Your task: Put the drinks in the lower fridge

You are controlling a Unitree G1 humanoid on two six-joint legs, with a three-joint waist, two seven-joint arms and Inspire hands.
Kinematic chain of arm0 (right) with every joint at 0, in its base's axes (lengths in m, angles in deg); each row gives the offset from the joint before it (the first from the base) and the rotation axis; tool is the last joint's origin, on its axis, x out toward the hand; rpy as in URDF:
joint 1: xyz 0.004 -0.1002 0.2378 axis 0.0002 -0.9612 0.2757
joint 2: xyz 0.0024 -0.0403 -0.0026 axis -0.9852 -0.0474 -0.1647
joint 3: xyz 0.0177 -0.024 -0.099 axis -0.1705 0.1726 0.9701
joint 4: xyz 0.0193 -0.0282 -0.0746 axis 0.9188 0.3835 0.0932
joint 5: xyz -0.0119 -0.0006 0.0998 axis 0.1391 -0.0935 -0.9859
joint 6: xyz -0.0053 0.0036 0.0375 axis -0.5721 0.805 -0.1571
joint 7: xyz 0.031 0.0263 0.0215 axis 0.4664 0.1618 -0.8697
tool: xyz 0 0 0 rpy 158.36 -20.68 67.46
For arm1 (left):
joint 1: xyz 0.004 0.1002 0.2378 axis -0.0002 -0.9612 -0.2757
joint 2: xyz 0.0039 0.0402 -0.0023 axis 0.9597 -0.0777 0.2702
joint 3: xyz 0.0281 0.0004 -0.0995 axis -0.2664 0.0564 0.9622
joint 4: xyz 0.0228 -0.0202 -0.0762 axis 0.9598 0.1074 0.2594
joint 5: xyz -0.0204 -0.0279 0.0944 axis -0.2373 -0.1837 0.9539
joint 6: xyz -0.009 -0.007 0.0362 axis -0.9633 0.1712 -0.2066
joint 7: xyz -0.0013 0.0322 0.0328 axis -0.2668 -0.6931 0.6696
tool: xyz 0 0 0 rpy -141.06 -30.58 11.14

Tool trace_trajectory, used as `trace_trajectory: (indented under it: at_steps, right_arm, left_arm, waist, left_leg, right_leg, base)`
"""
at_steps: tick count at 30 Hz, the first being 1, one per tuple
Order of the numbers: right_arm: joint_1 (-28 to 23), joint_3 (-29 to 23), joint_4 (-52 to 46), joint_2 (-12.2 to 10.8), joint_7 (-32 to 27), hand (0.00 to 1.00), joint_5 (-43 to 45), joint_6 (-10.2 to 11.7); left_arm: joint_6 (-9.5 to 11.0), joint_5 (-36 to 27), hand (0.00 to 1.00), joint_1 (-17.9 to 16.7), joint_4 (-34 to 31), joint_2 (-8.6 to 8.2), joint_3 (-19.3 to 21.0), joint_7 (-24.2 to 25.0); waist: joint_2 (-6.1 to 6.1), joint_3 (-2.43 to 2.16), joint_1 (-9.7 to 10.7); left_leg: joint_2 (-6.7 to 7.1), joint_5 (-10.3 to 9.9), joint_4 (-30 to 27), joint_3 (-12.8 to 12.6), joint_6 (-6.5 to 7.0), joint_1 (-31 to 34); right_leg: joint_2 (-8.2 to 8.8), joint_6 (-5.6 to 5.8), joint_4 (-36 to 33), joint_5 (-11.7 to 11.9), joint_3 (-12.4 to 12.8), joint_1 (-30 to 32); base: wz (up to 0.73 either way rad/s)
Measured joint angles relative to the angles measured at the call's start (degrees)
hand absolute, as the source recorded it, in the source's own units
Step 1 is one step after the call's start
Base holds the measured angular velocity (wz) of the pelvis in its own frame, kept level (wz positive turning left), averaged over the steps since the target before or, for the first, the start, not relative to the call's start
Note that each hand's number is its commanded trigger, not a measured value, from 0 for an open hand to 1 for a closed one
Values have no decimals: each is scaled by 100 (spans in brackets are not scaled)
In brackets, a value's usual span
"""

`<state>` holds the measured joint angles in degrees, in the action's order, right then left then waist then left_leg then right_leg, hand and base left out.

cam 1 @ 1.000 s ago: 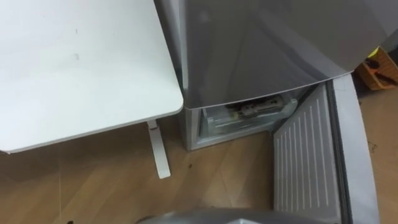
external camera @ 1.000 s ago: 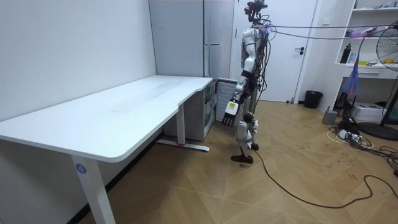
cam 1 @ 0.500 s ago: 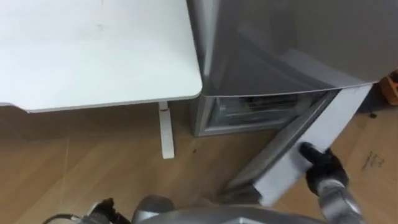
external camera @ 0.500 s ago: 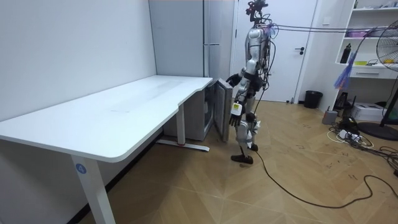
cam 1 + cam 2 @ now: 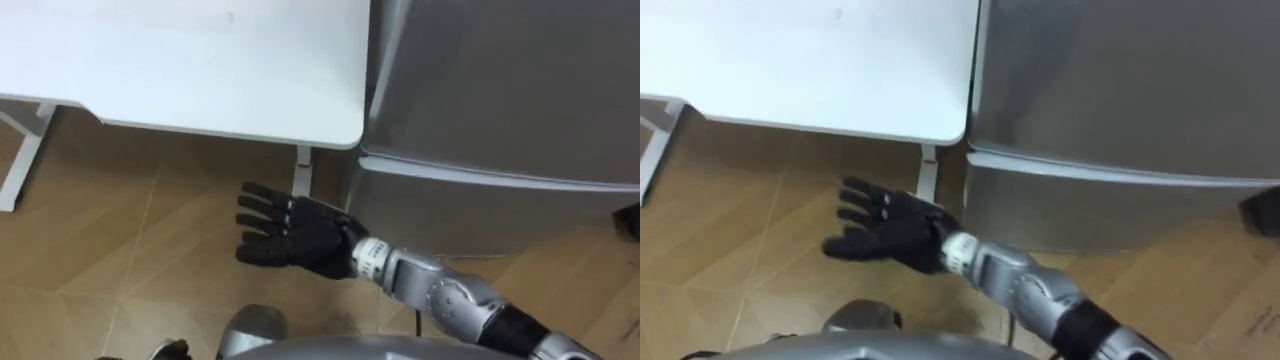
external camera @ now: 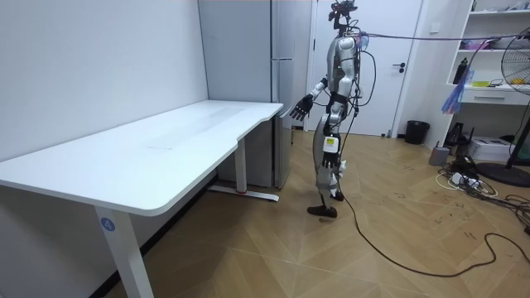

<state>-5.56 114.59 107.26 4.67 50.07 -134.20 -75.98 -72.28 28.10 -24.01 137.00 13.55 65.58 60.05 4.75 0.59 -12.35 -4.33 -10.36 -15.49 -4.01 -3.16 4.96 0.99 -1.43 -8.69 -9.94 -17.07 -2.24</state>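
Note:
The grey fridge (image 5: pixel 500 80) stands beside the white table (image 5: pixel 200 70). Its lower door (image 5: pixel 490 215) is closed flush under the upper one, so whatever is inside is hidden. My right hand (image 5: pixel 295 235) reaches in from the lower right, open with fingers spread. It hangs above the wooden floor below the table's corner, left of the lower door and touching nothing. The room view shows me upright in front of the fridge (image 6: pixel 277 50), with the right hand (image 6: pixel 300 108) raised toward it. My left hand (image 6: pixel 329 153) hangs at my side.
The table's white leg (image 5: pixel 303 175) stands right beside the fridge's lower corner. A dark object (image 5: pixel 630 220) sits on the floor at the fridge's right. Behind me in the room view are a small black bin (image 6: pixel 416 131), shelves and a fan (image 6: pixel 517 62), with open floor around.
The lower fridge door, open a second ago and half closed under my right hand half a second ago, is now shut. My right hand has left it and moved left and up, open. The camera shifted.

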Motion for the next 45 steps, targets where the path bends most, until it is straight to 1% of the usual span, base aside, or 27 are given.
trace_trajectory:
  at_steps: [2,3,4,5,6,8,10,12,13,15,16,18,19,21,22,24,26,27,28,31,33,34,36,39,43,45]
  right_arm:
    - [-7,-134,0,105,124,0,1,-55]
    - [-42,-292,0,138,228,0,101,-78]
    - [-75,-396,2,143,278,0,198,-86]
    - [-161,-593,10,97,343,0,404,-91]
    - [-241,-755,16,93,418,0,675,-106]
    - [-297,-979,174,107,535,0,1160,-123]
    - [-389,-1191,412,109,529,0,1707,-152]
    - [-585,-1461,798,169,516,0,2273,-167]
    - [-634,-1556,936,188,505,0,2358,-166]
    - [-860,-1986,1482,199,407,0,2789,-166]
    - [-885,-2088,1654,193,393,0,2952,-167]
    - [-889,-2428,2519,110,207,0,3330,-155]
    - [-893,-2490,2715,104,164,0,3393,-153]
    - [-937,-2687,3441,98,-115,0,3478,-63]
    - [-956,-2728,3562,86,-187,0,3525,-46]
    - [-1032,-2960,3907,1,-422,0,3601,-2]
    - [-1060,-3203,4128,-103,-511,0,3585,135]
    - [-1042,-3301,4278,-165,-606,0,3579,175]
    - [-1039,-3316,4326,-176,-639,0,3579,201]
    - [-1001,-3371,4504,-178,-800,0,3588,206]
    - [-1003,-3551,4693,-176,-927,0,3587,204]
    - [-1008,-3611,4728,-176,-970,0,3587,203]
    - [-1010,-3805,4896,-174,-1144,0,3587,202]
    - [-1064,-4005,4961,-175,-1306,0,3585,192]
    - [-1080,-4180,5020,-175,-1497,0,3587,129]
    - [-1081,-4309,5123,-174,-1562,0,3591,126]
  left_arm:
    - [2,5,0,42,10,-12,-2,17]
    - [9,2,0,49,12,-10,12,12]
    - [16,2,0,49,12,-8,27,3]
    - [16,3,0,31,11,-13,113,4]
    - [15,-1,0,17,1,-15,164,5]
    - [13,3,0,-2,-28,-18,233,8]
    - [8,8,0,-42,-30,-21,314,8]
    - [0,13,0,-126,-26,-12,356,-18]
    - [-1,12,0,-155,-27,-15,367,-25]
    - [9,4,0,-209,-32,-22,479,-88]
    - [8,14,0,-226,-29,-24,521,-105]
    - [24,3,0,-383,-26,-26,690,-147]
    - [36,4,0,-414,-27,-26,695,-163]
    - [89,18,0,-463,-37,-27,694,-164]
    - [108,29,0,-470,-45,-25,708,-165]
    - [167,37,0,-539,-74,-37,911,-151]
    - [169,43,0,-597,-78,-41,1080,-128]
    - [166,43,0,-624,-70,-41,1181,-113]
    - [165,43,0,-637,-70,-41,1229,-104]
    - [152,120,0,-740,-69,-42,1434,-43]
    - [120,232,0,-788,-48,-65,1598,-43]
    - [109,259,0,-803,-46,-69,1611,-44]
    - [31,367,0,-833,-45,-129,1747,-46]
    - [1,403,0,-838,-38,-160,1822,-45]
    - [1,407,0,-839,-37,-176,1874,-45]
    - [4,407,0,-828,-22,-244,2072,-45]
  waist:
    - [8,1,22]
    - [5,2,80]
    - [3,3,93]
    - [-3,6,105]
    - [-7,-4,127]
    - [-12,-8,163]
    - [-21,-9,250]
    - [-28,-73,394]
    - [-35,-75,417]
    - [-55,-92,467]
    - [-59,-99,484]
    - [-79,-85,572]
    - [-88,-84,586]
    - [-108,-77,608]
    - [-108,-76,604]
    - [-106,-74,614]
    - [-113,-74,644]
    - [-116,-73,662]
    - [-122,-71,681]
    - [-150,-69,736]
    - [-158,-51,744]
    - [-166,-48,748]
    - [-187,-40,763]
    - [-221,-37,804]
    - [-222,-42,870]
    - [-219,-43,920]
  left_leg:
    - [7,-10,-4,-8,13,1]
    - [10,-12,2,-2,16,1]
    - [10,-13,15,-2,16,-1]
    - [9,-22,31,-6,12,-53]
    - [8,-31,35,-12,7,-82]
    - [11,-30,47,-6,7,-112]
    - [34,-29,75,25,9,-141]
    - [94,-26,94,126,15,-159]
    - [107,-25,93,146,20,-163]
    - [127,-39,86,149,43,-223]
    - [129,-41,88,146,45,-237]
    - [146,-50,111,146,55,-363]
    - [153,-52,118,146,60,-382]
    - [182,-73,110,146,83,-443]
    - [188,-74,106,156,86,-440]
    - [195,-81,86,154,97,-443]
    - [200,-94,60,157,109,-446]
    - [206,-95,59,159,111,-450]
    - [208,-96,59,161,112,-449]
    - [221,-99,79,175,117,-467]
    - [227,-98,104,181,117,-520]
    - [230,-98,111,184,117,-532]
    - [258,-97,177,184,120,-619]
    - [305,-97,204,199,123,-691]
    - [339,-104,238,200,135,-720]
    - [359,-103,241,198,136,-730]
  right_leg:
    - [5,12,0,7,-4,2]
    - [6,15,0,5,-1,-11]
    - [4,16,2,5,1,-26]
    - [0,24,12,-2,7,-69]
    - [1,29,12,-12,8,-86]
    - [-1,27,12,-11,28,-91]
    - [5,28,16,-11,64,-152]
    - [30,62,48,-32,66,-213]
    - [37,65,69,-34,65,-236]
    - [59,74,84,-38,53,-278]
    - [62,77,84,-40,61,-289]
    - [75,103,94,-56,76,-426]
    - [81,110,96,-62,93,-456]
    - [98,144,99,-105,156,-495]
    - [98,147,97,-109,175,-493]
    - [92,146,90,-109,263,-483]
    - [94,147,92,-109,263,-508]
    - [97,147,92,-109,264,-514]
    - [98,147,92,-109,266,-513]
    - [101,153,98,-112,278,-524]
    - [105,154,100,-113,279,-545]
    - [107,156,102,-114,276,-558]
    - [134,172,98,-150,278,-604]
    - [177,202,91,-204,267,-677]
    - [207,227,91,-226,270,-698]
    - [225,241,92,-234,276,-709]
  base:
    - [-2]
    - [0]
    - [0]
    - [0]
    - [0]
    - [2]
    - [10]
    - [21]
    - [18]
    - [3]
    - [0]
    - [0]
    - [0]
    - [2]
    - [0]
    - [-2]
    - [0]
    - [0]
    - [3]
    - [1]
    - [0]
    - [0]
    - [0]
    - [4]
    - [1]
    - [0]
